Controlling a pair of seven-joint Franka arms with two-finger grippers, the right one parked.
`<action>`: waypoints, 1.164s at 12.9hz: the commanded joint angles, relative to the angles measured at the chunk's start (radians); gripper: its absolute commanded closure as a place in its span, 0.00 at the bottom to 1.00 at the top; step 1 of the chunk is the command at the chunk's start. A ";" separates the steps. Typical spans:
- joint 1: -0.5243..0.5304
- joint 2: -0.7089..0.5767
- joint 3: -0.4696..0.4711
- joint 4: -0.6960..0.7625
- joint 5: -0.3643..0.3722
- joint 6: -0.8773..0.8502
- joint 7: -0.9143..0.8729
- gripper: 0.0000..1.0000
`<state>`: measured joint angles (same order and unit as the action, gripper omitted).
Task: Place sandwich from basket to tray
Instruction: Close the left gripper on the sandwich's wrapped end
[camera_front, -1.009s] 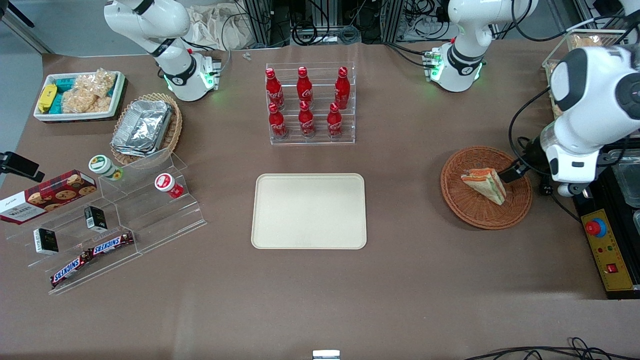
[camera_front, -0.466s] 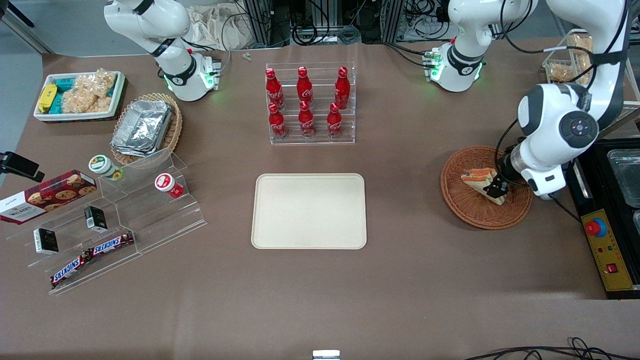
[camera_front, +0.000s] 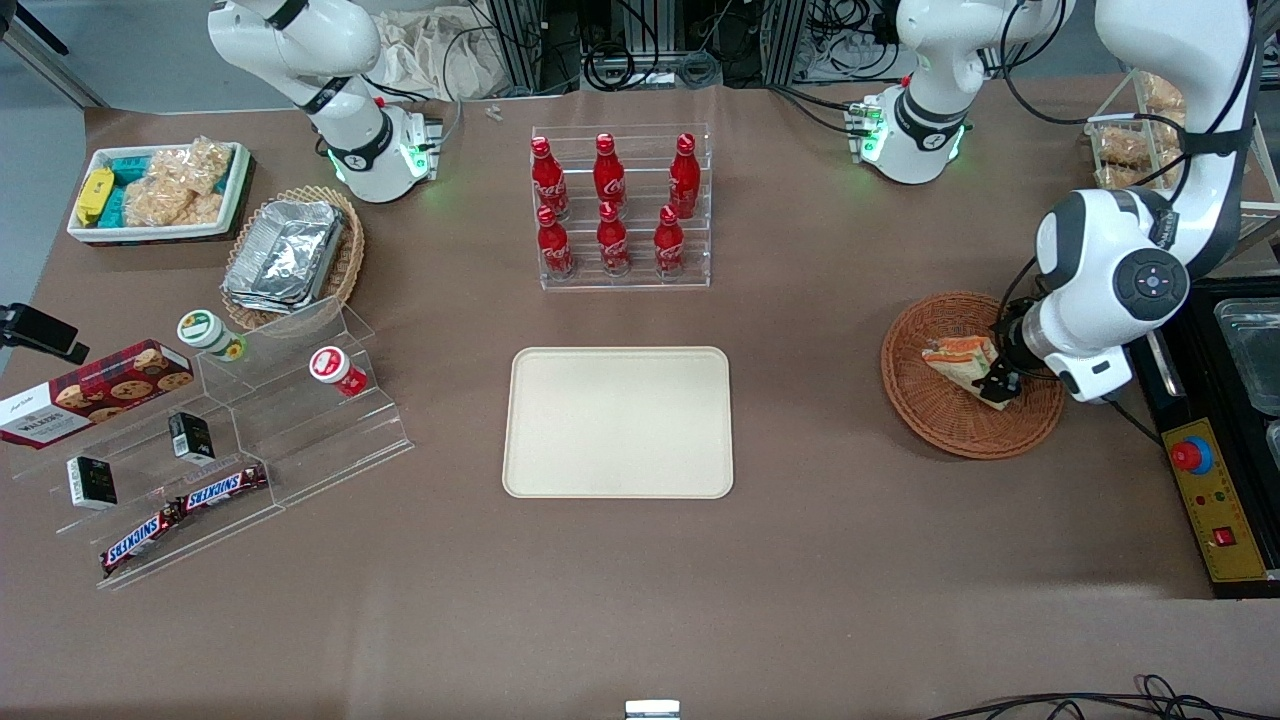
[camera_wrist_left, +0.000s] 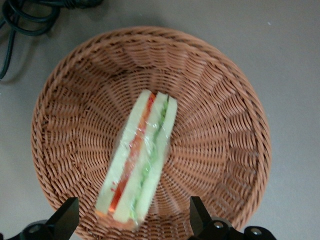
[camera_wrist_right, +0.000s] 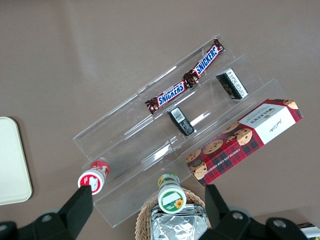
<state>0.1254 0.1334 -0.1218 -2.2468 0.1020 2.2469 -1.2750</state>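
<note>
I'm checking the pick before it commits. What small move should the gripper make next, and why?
Probably lower further, then close. The gripper hangs open over the basket, its jaws still well above the sandwich. The sandwich lies in the basket, and the tray has nothing on it.

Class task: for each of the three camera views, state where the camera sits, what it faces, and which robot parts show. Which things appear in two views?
Front view: high, facing both arms over the table; gripper over the basket.
Left wrist view: on the working arm, looking down at the sandwich below open fingers.
Right wrist view: on the parked arm, looking down at the Snickers bars.
Shared: sandwich, basket; tray.
</note>
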 joint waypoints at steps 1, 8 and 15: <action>0.016 -0.009 -0.010 -0.046 0.021 0.054 -0.024 0.00; 0.017 0.008 -0.009 -0.169 0.019 0.230 -0.026 0.00; 0.013 0.012 -0.012 -0.145 0.019 0.244 -0.015 1.00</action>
<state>0.1325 0.1498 -0.1246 -2.4007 0.1022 2.4765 -1.2750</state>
